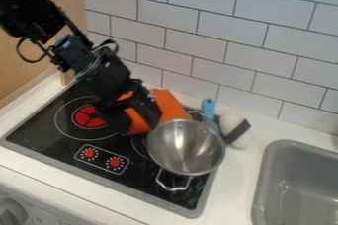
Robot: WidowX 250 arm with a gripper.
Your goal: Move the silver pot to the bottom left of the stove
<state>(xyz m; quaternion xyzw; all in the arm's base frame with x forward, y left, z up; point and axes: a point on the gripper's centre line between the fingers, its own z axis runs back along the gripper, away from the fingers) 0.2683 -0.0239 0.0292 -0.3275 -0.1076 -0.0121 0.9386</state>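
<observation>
The black two-finger gripper [139,127] is just beside the shiny silver metal pot [186,149], at its 10 o'clock; its 2 jaws stand apart, gripping nothing visible, with an orange object [170,104] behind. The pot sits at 3 o'clock on the black glass stove [58,146].

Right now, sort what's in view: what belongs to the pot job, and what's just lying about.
Part of the job:
- silver pot
- stove, whose bottom left is the target
- gripper

Just lying about:
- orange object behind the gripper
- blue-handled item
- pale lump with a dark band
</observation>
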